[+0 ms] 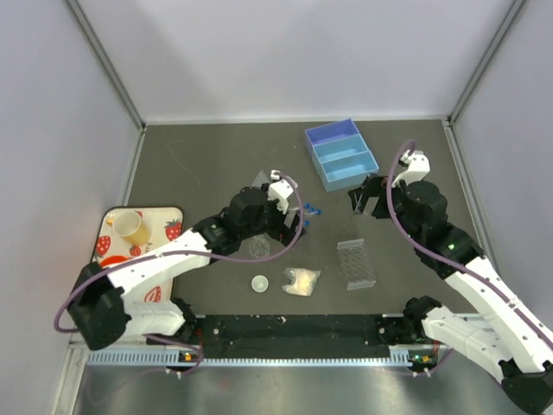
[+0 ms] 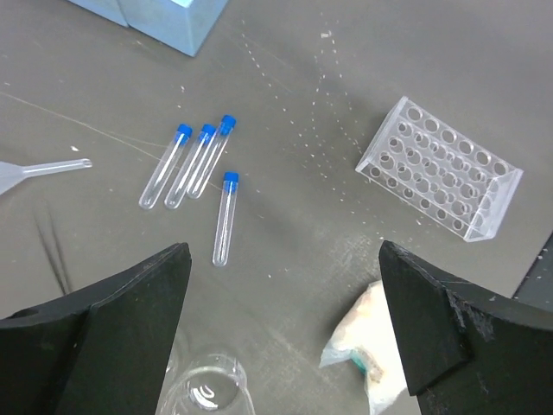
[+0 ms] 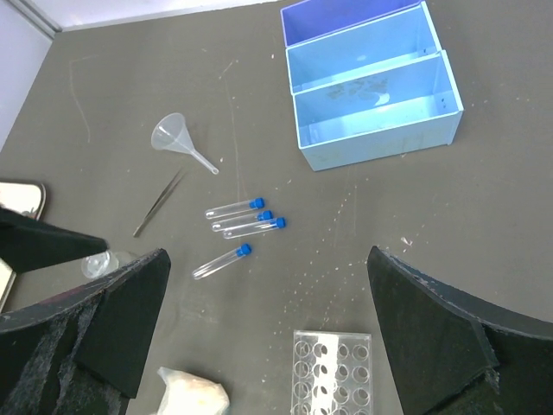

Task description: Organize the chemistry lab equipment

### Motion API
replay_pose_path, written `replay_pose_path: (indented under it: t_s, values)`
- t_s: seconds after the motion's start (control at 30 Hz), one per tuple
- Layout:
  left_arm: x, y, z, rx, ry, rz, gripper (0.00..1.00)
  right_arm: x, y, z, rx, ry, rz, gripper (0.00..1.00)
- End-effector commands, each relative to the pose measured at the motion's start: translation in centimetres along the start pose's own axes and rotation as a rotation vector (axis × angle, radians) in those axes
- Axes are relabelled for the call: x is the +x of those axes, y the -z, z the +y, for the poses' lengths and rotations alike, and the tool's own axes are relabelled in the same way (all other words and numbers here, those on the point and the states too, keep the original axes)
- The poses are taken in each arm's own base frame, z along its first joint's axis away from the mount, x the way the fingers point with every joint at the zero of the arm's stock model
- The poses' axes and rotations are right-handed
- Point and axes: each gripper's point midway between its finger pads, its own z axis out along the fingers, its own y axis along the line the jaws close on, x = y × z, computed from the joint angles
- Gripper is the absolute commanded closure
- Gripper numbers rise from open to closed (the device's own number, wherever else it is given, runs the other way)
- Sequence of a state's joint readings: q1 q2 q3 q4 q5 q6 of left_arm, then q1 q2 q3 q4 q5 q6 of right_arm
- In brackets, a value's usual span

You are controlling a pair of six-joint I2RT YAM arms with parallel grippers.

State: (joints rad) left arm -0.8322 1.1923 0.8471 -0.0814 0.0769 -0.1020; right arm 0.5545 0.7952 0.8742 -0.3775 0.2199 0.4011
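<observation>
Left fingers [image 2: 112, 328] wide apart, empty, blue-capped tubes [image 2: 194, 164] lying ahead, right fingers [image 3: 449, 337] likewise

I saw four tubes [image 3: 251, 228] before the bin [image 3: 371, 143]; in front of them, left to right, dish [image 1: 259, 283], packet [image 1: 301, 281], rack [image 1: 357, 264].

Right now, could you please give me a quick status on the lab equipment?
Left claw, right claw both open, empty. Four tubes lie loose, rack empty. Funnel and tweezers lie beside the tubes.
</observation>
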Motion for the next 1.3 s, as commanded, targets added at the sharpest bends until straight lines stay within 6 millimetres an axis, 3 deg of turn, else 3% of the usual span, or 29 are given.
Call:
replay_pose_path:
  t_s: [0.0, 0.07, 0.1, 0.13, 0.3, 0.77, 1.27]
  values:
    - [1.4, -3.7, -1.0, 0.078, -0.030, 0.022, 0.06, 0.2, 0.4, -0.1, -0.003, -0.012, -0.025, 0.01]
    - [2.0, -5.0, -1.0, 0.073, -0.044, 0.052, 0.08, 0.7, 0.3, 0.3, -0.028, -0.026, -0.007, 0.01]
    - [3.7, -6.1, -0.7, 0.064, -0.042, 0.109, 0.09, 1.0, 0.2, 0.4, -0.035, -0.026, 0.004, 0.01]
    - [3.4, -6.7, -0.6, 0.057, -0.047, 0.120, 0.12, 1.1, 0.2, 0.6, -0.045, -0.025, 0.010, 0.01]
    - [6.6, -8.4, 0.7, 0.001, -0.045, 0.230, 0.16, 1.6, 0.3, 0.9, -0.070, -0.024, 0.027, 0.01]
    - [9.3, -10.4, 4.0, -0.157, -0.094, 0.346, 0.19, 3.3, -0.6, 0.9, -0.084, -0.017, 0.057, 0.01]
    - [12.3, -11.3, 5.0, -0.183, -0.076, 0.415, 0.41, 3.9, -0.5, 0.8, -0.089, -0.011, 0.067, 0.01]
